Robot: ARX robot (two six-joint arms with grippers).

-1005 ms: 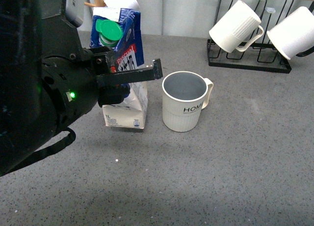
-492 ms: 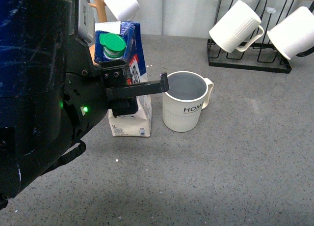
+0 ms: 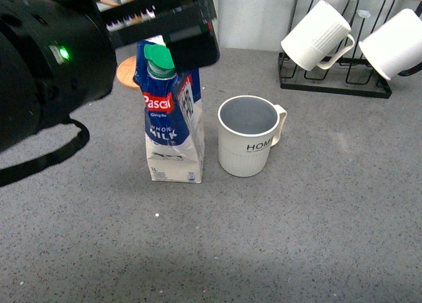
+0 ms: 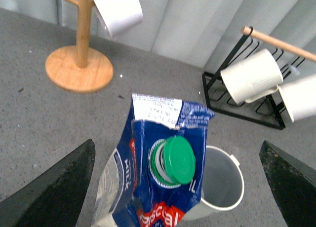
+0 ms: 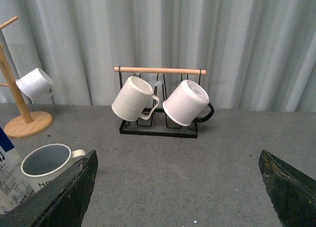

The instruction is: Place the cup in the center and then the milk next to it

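Front view, left to right. The left gripper point(image 3: 165, 23), matt black, hangs above the milk carton point(image 3: 173, 128) with its jaws spread wide and nothing held; in the left wrist view both fingers point(image 4: 54, 187) flank the carton without touching it. The carton is a tall, creased blue-and-white pack with a red label band and a round green cap point(image 3: 159, 55); it stands upright on the speckled grey tabletop point(image 3: 297, 237). Behind it is the round wooden base of a mug tree point(image 4: 79, 68), which carries a smooth white mug point(image 4: 117, 11). Just beside the carton, apart from it, stands the cup point(image 3: 248, 136): off-white, ribbed lower half, grey interior, black "HOME" lettering, small handle. Further right, a black wire rack point(image 3: 333, 79) with a wooden rail holds a ribbed white mug point(image 3: 316, 36) and a plain white mug point(image 3: 395, 45). The right gripper point(image 5: 177, 197) is spread open and empty.
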